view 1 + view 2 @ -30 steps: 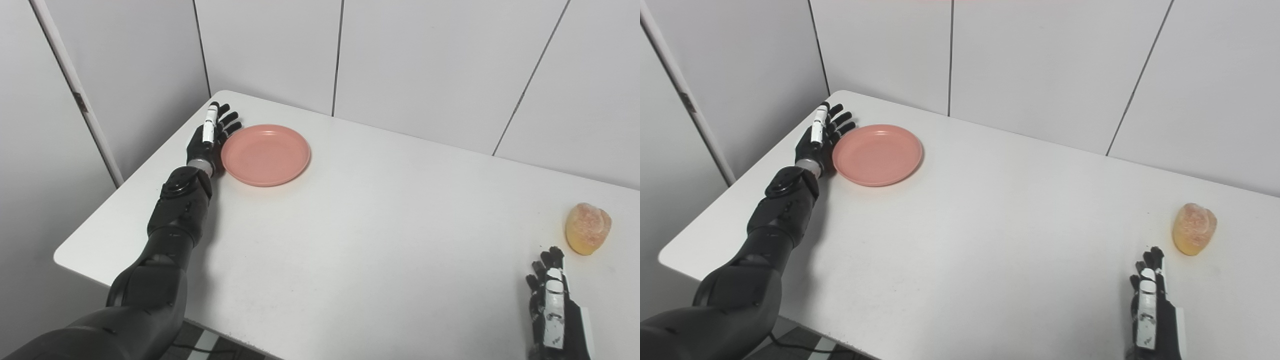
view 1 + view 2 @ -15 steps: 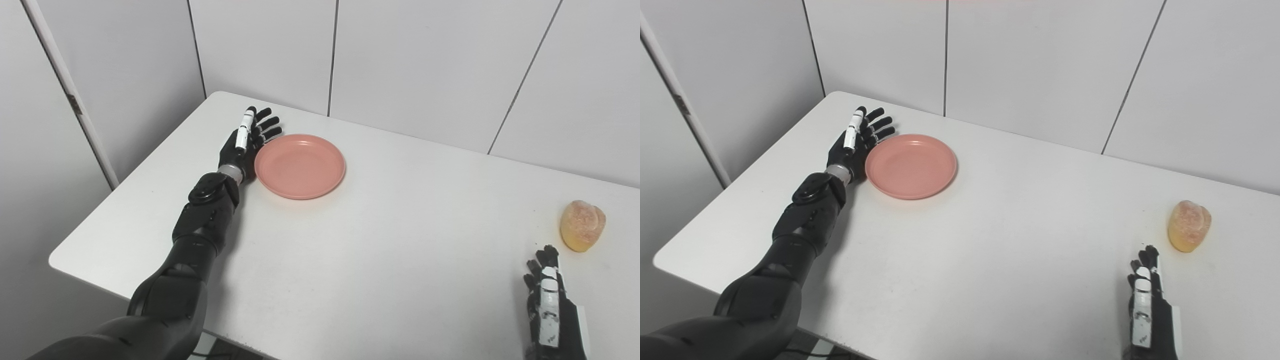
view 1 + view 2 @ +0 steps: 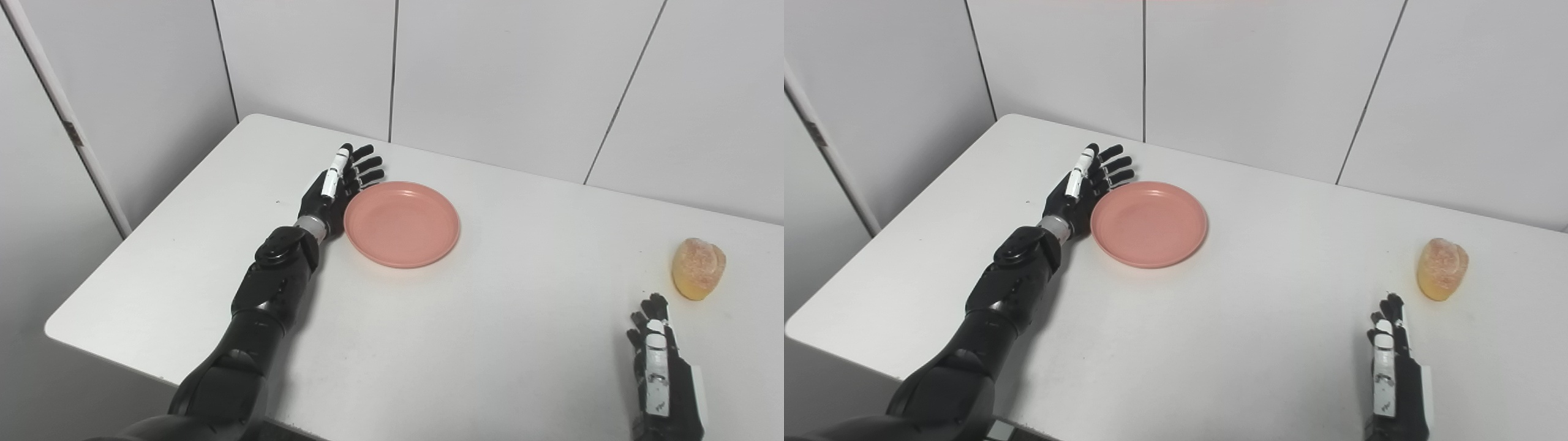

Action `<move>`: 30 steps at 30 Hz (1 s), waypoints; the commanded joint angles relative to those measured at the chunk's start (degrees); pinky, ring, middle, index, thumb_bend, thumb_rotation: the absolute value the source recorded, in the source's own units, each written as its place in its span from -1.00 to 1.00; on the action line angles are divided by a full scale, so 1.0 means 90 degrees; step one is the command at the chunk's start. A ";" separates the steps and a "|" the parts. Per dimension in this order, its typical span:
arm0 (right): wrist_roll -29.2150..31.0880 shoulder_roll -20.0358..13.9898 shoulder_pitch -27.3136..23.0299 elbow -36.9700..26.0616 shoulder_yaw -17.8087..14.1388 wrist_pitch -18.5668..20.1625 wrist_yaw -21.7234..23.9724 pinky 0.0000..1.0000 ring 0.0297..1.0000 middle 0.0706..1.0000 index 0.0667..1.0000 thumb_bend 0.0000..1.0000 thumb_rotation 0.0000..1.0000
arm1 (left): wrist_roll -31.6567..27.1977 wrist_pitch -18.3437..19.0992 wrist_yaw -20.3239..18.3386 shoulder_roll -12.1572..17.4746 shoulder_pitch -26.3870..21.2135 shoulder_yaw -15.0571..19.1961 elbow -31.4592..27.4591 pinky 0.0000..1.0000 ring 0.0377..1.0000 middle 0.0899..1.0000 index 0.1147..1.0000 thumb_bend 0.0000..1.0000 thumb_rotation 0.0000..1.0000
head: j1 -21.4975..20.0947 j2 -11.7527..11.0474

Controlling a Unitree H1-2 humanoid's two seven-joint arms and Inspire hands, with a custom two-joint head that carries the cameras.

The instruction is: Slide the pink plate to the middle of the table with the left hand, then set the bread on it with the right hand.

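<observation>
Left eye view: the left robot hand (image 3: 334,193), fingers spread, seemingly touches the pink plate's (image 3: 402,223) left rim. The right robot hand (image 3: 658,361), fingers straight, empty, lies near the bread (image 3: 698,268), far right on the table (image 3: 490,343).

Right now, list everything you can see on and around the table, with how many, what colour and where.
pink plate: one, pink, empty, left of the table's middle, toward the far side
bread: one, golden-brown roll, near the right edge, apart from the plate
table: one, white, fills most of the view
wall panels: several, white with dark seams, behind and to the left of the table
left hand: one, black with a white strip, open, edge-on against the plate's left rim
right hand: one, black with a white strip, fingers straight, near the front right, short of the bread
</observation>
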 commanded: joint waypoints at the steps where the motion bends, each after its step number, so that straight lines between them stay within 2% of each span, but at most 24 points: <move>1: 0.0015 0.0118 0.0003 -0.0118 0.0032 -0.0047 -0.0025 0.95 0.92 0.93 0.93 -0.50 1.00 | 0.0107 0.0276 0.0005 -0.0125 0.0054 -0.0114 -0.0129 0.62 0.62 0.61 0.58 -0.24 1.00 | -0.0032 0.0012; 4: -0.0072 0.0153 0.0013 -0.0154 0.0055 -0.0015 -0.0073 0.91 0.90 0.92 0.91 -0.49 1.00 | 0.0154 0.0425 0.0020 -0.0251 0.0143 -0.0224 -0.0412 0.60 0.60 0.59 0.53 -0.24 1.00 | -0.0090 0.0040; 11: -0.0057 0.0193 0.0009 -0.0254 0.0097 0.0133 -0.0063 0.93 0.92 0.93 0.92 -0.53 1.00 | 0.0175 0.0855 -0.0065 -0.0443 0.0414 -0.0484 -0.1080 0.63 0.63 0.62 0.58 -0.25 1.00 | -0.0208 0.0122; 19: -0.0111 0.0284 0.0000 -0.0324 0.0159 0.0279 -0.0098 0.94 0.92 0.93 0.93 -0.51 1.00 | 0.0139 0.1242 -0.0212 -0.0720 0.0789 -0.0799 -0.1880 0.71 0.70 0.69 0.65 -0.30 1.00 | -0.0621 0.0276; 25: -0.0282 0.0390 0.0006 -0.0434 0.0225 0.0463 -0.0212 0.88 0.88 0.90 0.89 -0.49 1.00 | 0.0266 0.1622 -0.0113 -0.0905 0.1083 -0.1066 -0.2637 0.73 0.70 0.69 0.64 -0.36 1.00 | -0.0919 0.0382; 30: -0.0367 0.0416 0.0002 -0.0533 0.0302 0.0596 -0.0214 0.88 0.88 0.89 0.90 -0.50 1.00 | 0.0370 0.1809 -0.0132 -0.1048 0.1325 -0.1299 -0.3040 0.79 0.76 0.75 0.72 -0.35 1.00 | -0.1144 0.0492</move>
